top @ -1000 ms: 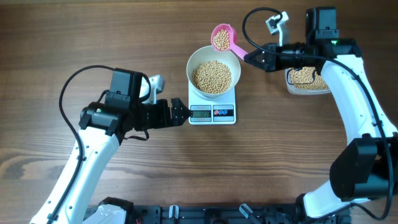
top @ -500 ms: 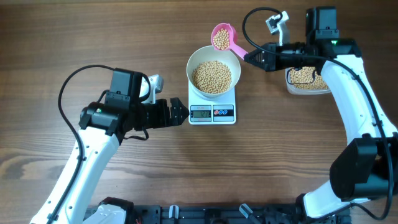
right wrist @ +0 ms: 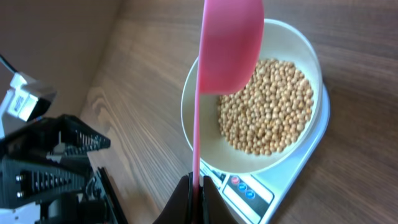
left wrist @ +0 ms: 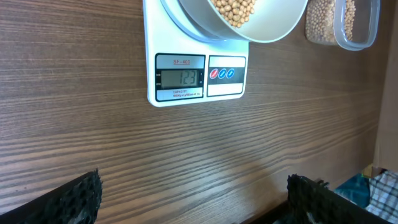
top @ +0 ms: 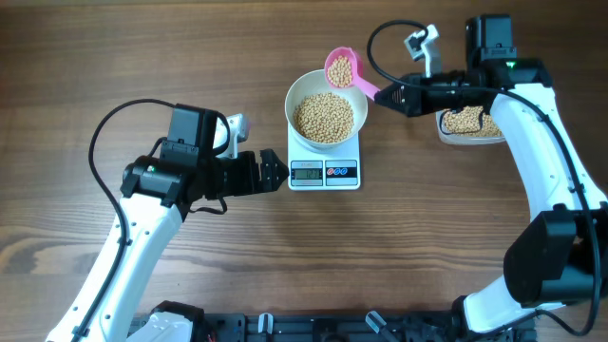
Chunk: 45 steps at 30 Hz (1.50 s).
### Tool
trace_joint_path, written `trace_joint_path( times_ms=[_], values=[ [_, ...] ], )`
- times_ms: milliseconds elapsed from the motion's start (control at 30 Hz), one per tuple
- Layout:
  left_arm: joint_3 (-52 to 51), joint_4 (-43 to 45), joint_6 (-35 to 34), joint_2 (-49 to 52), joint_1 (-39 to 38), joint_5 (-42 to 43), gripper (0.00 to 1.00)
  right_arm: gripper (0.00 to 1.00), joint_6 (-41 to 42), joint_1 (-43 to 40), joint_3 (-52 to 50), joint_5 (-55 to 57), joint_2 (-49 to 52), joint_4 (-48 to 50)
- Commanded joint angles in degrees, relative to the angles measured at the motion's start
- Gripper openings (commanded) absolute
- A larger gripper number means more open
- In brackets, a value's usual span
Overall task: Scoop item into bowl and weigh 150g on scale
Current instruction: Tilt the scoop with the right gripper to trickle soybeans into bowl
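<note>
A white bowl [top: 327,97] of tan beans sits on a white digital scale [top: 325,172] at table centre; the display [left wrist: 180,78] reads about 123. My right gripper [top: 391,94] is shut on the handle of a pink scoop [top: 341,70], which holds beans over the bowl's far rim. In the right wrist view the scoop [right wrist: 229,43] hangs above the bowl [right wrist: 310,61], its handle pinched between the fingers [right wrist: 196,193]. My left gripper [top: 273,173] is open just left of the scale, with nothing between its fingers [left wrist: 81,196].
A clear container [top: 467,123] of beans lies at the right, beneath the right arm; it also shows in the left wrist view [left wrist: 349,23]. Bare wooden table surrounds the scale.
The right gripper has carried the scoop slightly right and toward the bowl, so it now hangs over the bowl's far rim. The left arm has not moved.
</note>
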Motion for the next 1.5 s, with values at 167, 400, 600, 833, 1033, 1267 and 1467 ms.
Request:
trace_joint_path(
  times_ms=[167, 400, 600, 833, 1033, 1267, 1467],
  values=[
    [0.04, 0.15, 1.11, 0.33, 0.24, -0.57, 1.00, 0.04, -3.74, 0.15, 1.95, 7.48, -2.23, -2.01],
    [0.04, 0.15, 1.14, 0.33, 0.24, -0.57, 1.00, 0.04, -5.22, 0.15, 3.41, 11.43, -2.69, -3.04],
    [0.04, 0.15, 1.11, 0.33, 0.24, -0.57, 1.00, 0.04, -8.17, 1.73, 3.41, 13.42, -2.71, -3.58],
    [0.04, 0.15, 1.11, 0.33, 0.24, -0.57, 1.00, 0.04, -9.62, 4.70, 3.41, 18.97, -2.73, -3.52],
    [0.04, 0.15, 1.14, 0.33, 0.24, -0.57, 1.00, 0.04, -11.13, 4.70, 3.41, 20.90, -2.73, -3.91],
    [0.04, 0.15, 1.14, 0.33, 0.24, -0.57, 1.00, 0.04, -13.00, 4.94, 3.41, 20.87, -2.73, -4.46],
    [0.04, 0.15, 1.14, 0.33, 0.24, -0.57, 1.00, 0.04, -17.14, 6.21, 3.39, 23.87, -2.73, -4.48]
  ],
)
